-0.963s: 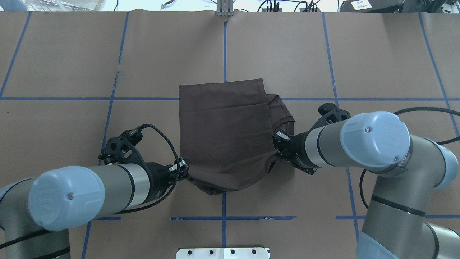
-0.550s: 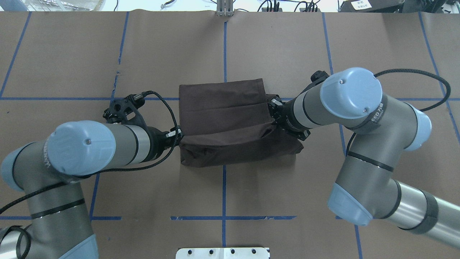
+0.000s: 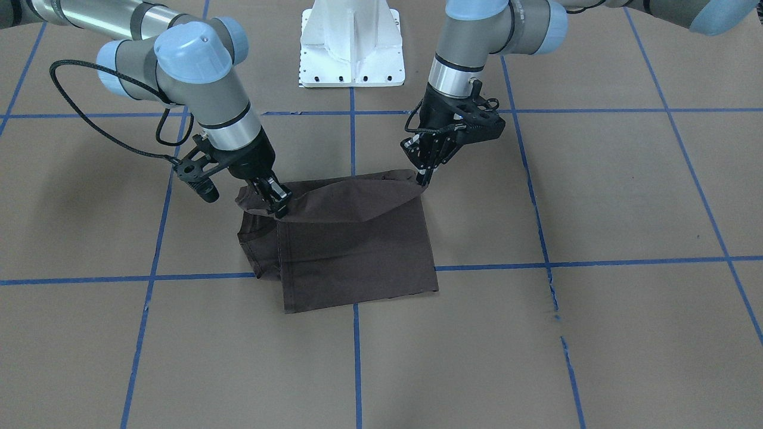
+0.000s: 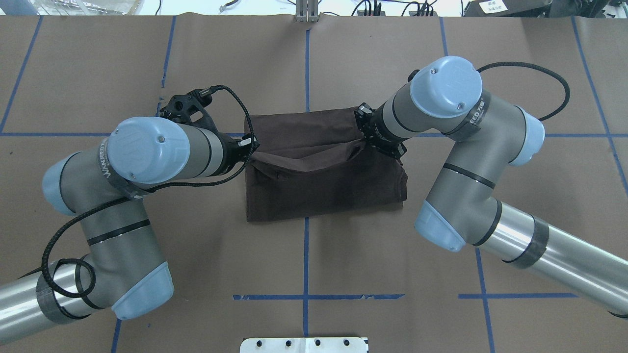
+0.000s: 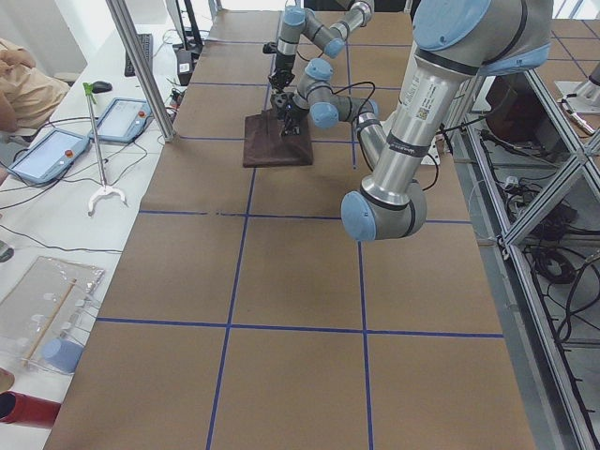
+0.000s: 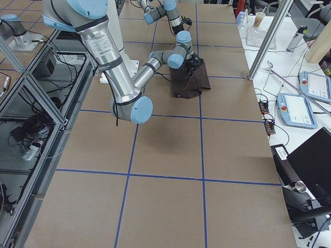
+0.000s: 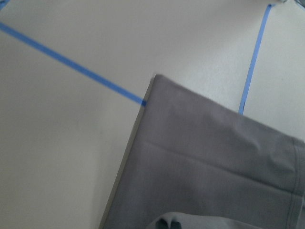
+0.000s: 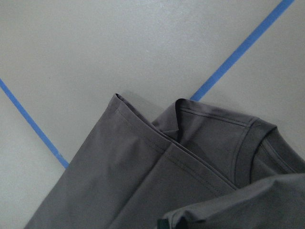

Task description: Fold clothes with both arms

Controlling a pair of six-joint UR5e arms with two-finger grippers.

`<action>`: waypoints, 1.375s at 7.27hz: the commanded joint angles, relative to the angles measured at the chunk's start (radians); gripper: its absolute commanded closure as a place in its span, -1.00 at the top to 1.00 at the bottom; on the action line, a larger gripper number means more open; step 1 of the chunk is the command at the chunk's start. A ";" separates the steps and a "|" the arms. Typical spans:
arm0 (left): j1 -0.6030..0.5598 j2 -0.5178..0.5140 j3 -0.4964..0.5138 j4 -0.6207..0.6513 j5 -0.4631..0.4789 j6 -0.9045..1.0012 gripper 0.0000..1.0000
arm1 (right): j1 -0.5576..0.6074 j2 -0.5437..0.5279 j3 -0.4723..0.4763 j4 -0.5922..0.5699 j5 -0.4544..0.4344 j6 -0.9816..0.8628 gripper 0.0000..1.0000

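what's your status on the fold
Left gripper and right gripper shut on the T-shirt. Held edge raised, sagging between them, not yet laid down. Nothing in the way.

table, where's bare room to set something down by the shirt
Bare table between the shirt and the white base, and beyond the shirt to the far edge. Crowded at both shirt ends: left gripper and right gripper hold it.

Silver-grey tubular arms [image 4: 127,255], light blue joint caps [image 4: 444,86] (black braided cables [image 4: 567,90]).
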 commanded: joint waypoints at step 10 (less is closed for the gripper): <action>-0.212 -0.066 0.435 -0.426 -0.024 0.218 1.00 | 0.249 0.160 -0.491 0.274 0.204 -0.352 1.00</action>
